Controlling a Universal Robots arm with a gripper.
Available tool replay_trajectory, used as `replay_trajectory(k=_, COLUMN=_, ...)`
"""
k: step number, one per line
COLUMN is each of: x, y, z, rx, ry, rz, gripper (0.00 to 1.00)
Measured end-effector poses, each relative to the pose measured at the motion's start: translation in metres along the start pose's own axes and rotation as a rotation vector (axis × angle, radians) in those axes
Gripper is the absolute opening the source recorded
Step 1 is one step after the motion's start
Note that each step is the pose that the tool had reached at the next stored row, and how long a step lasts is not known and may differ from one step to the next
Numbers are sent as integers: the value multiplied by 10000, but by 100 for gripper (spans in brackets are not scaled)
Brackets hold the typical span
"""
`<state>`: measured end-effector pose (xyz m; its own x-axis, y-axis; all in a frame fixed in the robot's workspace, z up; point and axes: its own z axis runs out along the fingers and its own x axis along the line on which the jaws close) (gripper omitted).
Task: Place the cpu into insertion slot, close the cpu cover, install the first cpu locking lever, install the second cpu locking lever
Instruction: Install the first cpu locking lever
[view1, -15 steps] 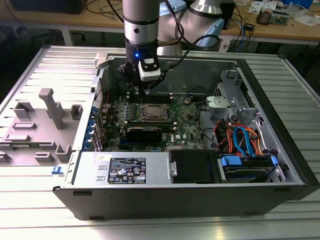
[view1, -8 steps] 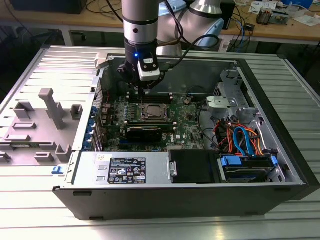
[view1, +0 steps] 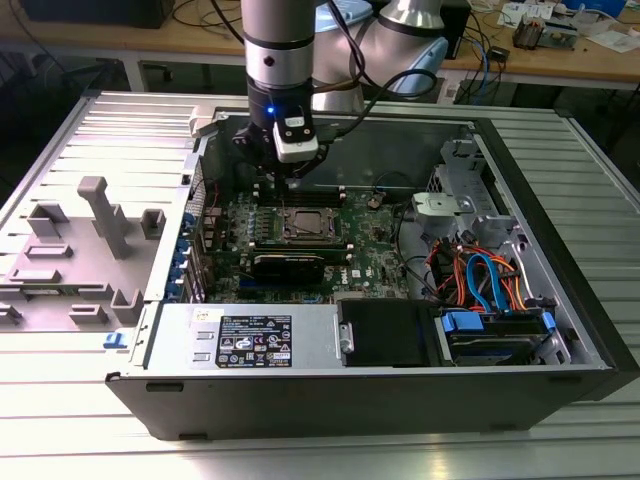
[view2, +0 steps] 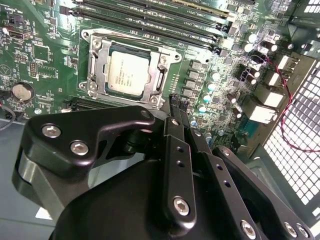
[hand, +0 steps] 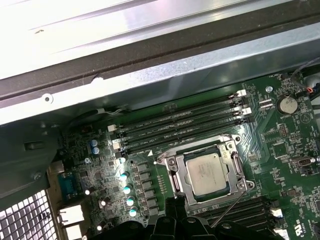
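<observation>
cpu (view2: 128, 74) is sitting flat in the insertion slot (view2: 90, 36) on the green motherboard (view2: 45, 55), silver top facing up. The cpu cover (view2: 100, 65) looks to be lying down around it, with the chip showing through the window. In the first wrist view a thin metal lever (hand: 230, 209) angles off from one corner of the socket, so that one doesn't look latched, though I can't say for sure.

The gripper (view2: 176, 102) hangs right over the board just beside the socket, close to the long black memory slots (view2: 150, 20). Its fingers (view2: 172, 127) are pinched close together with nothing between them, and I can't tell whether the tips touch the board or any socket hardware.

Coin battery (view2: 22, 91) sits off to one side of the socket, well apart from the gripper.

In the exterior view the open computer case (view1: 400, 400) lies on the ribbed metal worktop (view1: 300, 450), with the arm (view1: 280, 40) coming straight down into it, and a grey plastic fixture (view1: 100, 215) sits on the exterior view's left.
</observation>
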<state>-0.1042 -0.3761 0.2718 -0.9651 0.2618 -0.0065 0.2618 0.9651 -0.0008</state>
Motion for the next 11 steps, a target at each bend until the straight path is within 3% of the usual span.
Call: replay_trajectory(k=11, x=16, y=-4, z=0, rx=-1, ry=-1, rz=0, gripper=11)
